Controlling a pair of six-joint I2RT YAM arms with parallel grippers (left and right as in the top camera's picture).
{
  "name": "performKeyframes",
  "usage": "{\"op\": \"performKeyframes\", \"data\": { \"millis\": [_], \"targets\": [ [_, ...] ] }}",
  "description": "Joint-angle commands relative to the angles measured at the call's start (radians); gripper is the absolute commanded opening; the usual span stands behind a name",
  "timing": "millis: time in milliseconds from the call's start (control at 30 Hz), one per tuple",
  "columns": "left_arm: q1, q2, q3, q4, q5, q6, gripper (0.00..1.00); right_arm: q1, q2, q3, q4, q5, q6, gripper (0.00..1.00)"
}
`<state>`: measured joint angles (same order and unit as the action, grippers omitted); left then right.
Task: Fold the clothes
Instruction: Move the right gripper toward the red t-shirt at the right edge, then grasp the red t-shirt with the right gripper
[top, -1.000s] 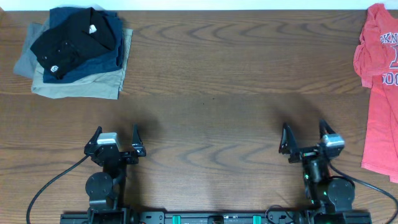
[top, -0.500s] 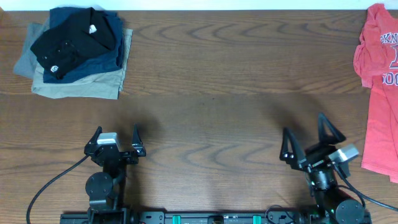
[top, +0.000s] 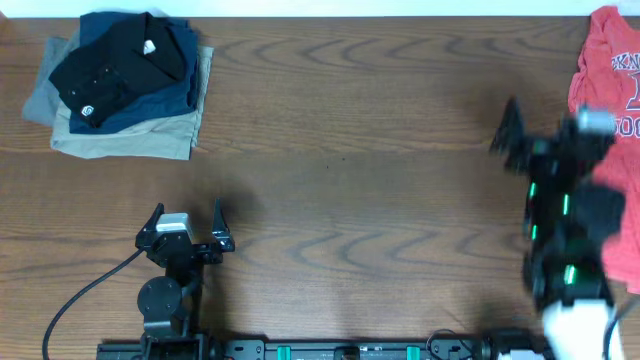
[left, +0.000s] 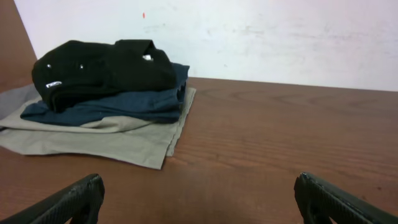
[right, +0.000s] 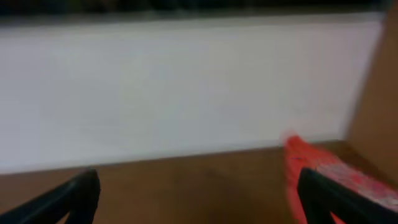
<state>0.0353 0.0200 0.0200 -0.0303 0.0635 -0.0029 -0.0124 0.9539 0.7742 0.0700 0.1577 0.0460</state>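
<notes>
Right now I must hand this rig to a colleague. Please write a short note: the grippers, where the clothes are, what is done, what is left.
Left gripper: open, empty, at the near side of the table.
Right gripper: open, empty, close to the T-shirt; its arm is blurred in the overhead view.
T-shirt: lies unfolded at the right edge, partly out of frame, not gripped.
Folded stack: far left corner, away from both arms.
Done: no fold yet.
Left: grasp the T-shirt, probably pull it to the open middle, then fold it.

A dark wood-grain table (top: 360, 130) meets a plain white wall (left: 261, 37) at its far edge.
</notes>
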Motion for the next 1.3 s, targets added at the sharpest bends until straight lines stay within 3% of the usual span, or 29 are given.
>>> {"op": "performKeyframes", "data": {
  "millis": [0, 233, 333, 633, 1000, 1267],
  "targets": [
    [-0.006, -0.001, -0.016, -0.035, 0.003, -0.002, 0.98, -0.094, 0.237, 0.219, -0.132, 0.074, -0.063, 0.99],
    [-0.006, -0.001, -0.016, -0.036, 0.003, -0.002, 0.98, -0.280, 0.722, 0.792, -0.631, 0.007, -0.080, 0.99],
    [-0.006, -0.001, -0.016, -0.036, 0.003, -0.002, 0.98, -0.317, 0.825, 0.914, -0.721, 0.023, -0.084, 0.99],
    [-0.006, -0.001, -0.016, -0.035, 0.003, -0.002, 0.98, -0.479, 1.020, 0.935, -0.603, -0.021, -0.095, 0.99],
    [-0.006, -0.001, -0.016, -0.035, 0.003, -0.002, 0.98, -0.647, 1.202, 0.935, -0.494, -0.278, -0.116, 0.99],
    [-0.006, -0.001, -0.016, -0.035, 0.003, -0.002, 0.98, -0.667, 1.316, 0.935, -0.388, -0.445, -0.122, 0.90]
  ]
}}
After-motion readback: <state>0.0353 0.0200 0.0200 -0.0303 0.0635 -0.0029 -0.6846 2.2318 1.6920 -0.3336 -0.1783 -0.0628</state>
